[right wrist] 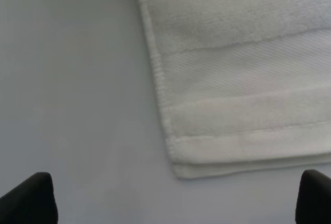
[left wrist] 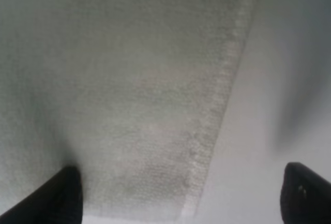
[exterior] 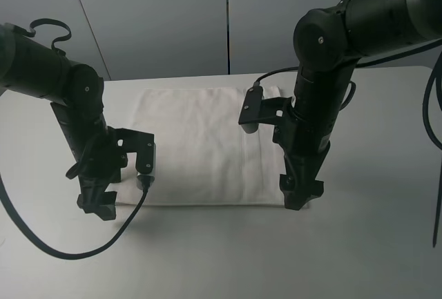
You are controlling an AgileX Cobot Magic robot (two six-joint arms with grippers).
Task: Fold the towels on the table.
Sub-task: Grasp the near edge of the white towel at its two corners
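Left end effector (exterior: 97,206) and right end effector (exterior: 301,195) gape over nubby towel (exterior: 200,143).

On my right wrist feed I have a corner (right wrist: 178,171) of the white terry towel (right wrist: 243,38) lying flat on the plain white table (right wrist: 72,79). A smoother woven band (right wrist: 248,63) crosses the cloth between strips of pile, parallel to the edge nearest the gripper. That edge looks doubled (two thin layers stacked, as far as I can tell). The right gripper (right wrist: 173,198) has its two dark fingertips (right wrist: 31,198) spread wide, the towel's corner lying just ahead of the gap, nothing between them, neither touching the cloth.
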